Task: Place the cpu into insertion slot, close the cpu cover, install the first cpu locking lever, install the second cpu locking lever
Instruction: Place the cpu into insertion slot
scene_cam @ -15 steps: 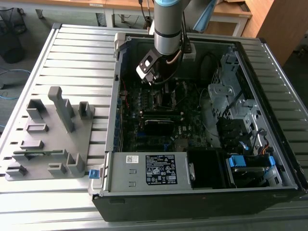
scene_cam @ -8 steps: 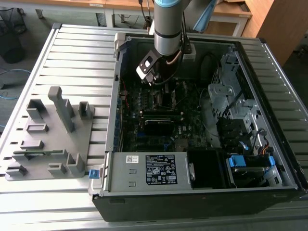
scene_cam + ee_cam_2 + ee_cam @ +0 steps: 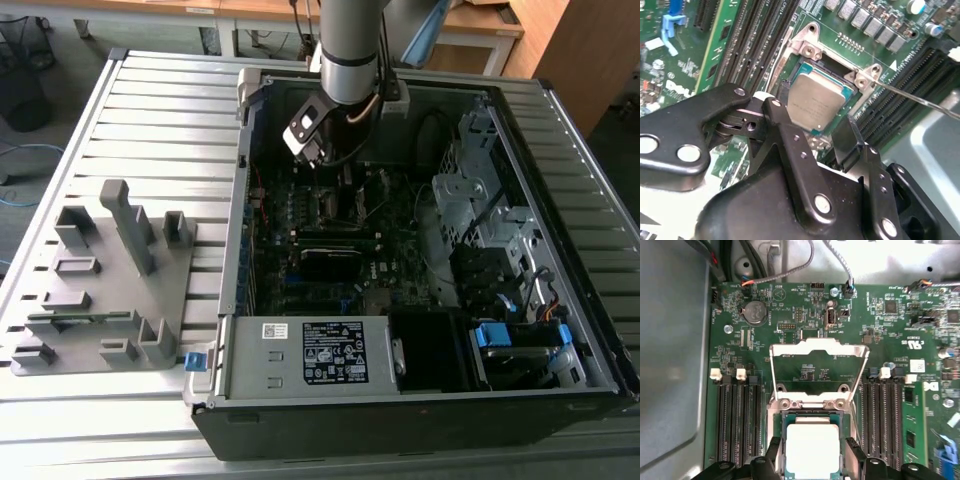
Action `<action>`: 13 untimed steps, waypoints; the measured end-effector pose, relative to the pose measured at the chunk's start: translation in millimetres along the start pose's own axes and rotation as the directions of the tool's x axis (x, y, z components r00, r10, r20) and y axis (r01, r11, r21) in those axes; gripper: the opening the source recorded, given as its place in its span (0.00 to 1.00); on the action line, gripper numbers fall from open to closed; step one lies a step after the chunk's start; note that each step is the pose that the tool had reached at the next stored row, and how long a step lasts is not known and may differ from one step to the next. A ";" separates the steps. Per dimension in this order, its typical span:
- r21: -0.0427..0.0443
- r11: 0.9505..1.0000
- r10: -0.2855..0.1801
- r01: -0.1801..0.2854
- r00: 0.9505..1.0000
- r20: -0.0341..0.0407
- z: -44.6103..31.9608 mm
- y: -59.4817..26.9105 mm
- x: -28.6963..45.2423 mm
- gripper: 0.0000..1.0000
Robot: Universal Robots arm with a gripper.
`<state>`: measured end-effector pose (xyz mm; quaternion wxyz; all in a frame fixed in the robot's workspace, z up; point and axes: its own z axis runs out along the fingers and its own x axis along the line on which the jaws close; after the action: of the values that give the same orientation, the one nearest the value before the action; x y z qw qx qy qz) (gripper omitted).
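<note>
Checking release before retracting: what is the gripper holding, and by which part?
Nothing, apparently: the gripper is open, fingers straddling the cpu seated in its socket.

A slatted grey surface (image 3: pixel 160 110) carries an open computer case (image 3: pixel 400 420) at centre-right and a grey plastic rack (image 3: pixel 100 290) at lower left.

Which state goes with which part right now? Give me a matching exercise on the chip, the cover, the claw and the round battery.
Things:
1 chip
2 cover
3 claw
4 round battery

States:
A raised open
B close over the chip
C lying in the socket
D on the board, past the cover

Pairs: 1-C, 2-A, 3-B, 4-D
</note>
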<state>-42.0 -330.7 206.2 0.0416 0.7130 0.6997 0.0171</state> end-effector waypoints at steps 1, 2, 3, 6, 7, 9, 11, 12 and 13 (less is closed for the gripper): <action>0.000 1.000 0.000 0.000 1.000 0.000 -2.6 0.2 -0.1 0.61; 0.000 1.000 0.000 0.000 1.000 0.000 -5.3 0.5 -0.2 0.61; 0.000 1.000 0.000 0.000 1.000 0.000 -7.7 0.7 -0.3 0.61; 0.000 1.000 0.000 0.000 1.000 0.000 -10.9 0.9 -0.4 0.61; 0.000 1.000 0.000 0.000 1.000 0.000 -11.2 1.0 -0.4 0.61; 0.000 1.000 0.000 0.000 1.000 0.000 -11.2 1.0 -0.3 0.61; 0.000 1.000 0.000 0.000 1.000 0.000 -11.3 1.0 -0.4 0.61; 0.000 1.000 0.000 0.000 1.000 0.000 -11.3 1.0 -0.4 0.61; 0.000 1.000 0.000 0.000 1.000 0.000 -11.3 1.0 -0.4 0.61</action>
<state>-41.9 -330.7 217.6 0.0416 0.7130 0.6997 0.0172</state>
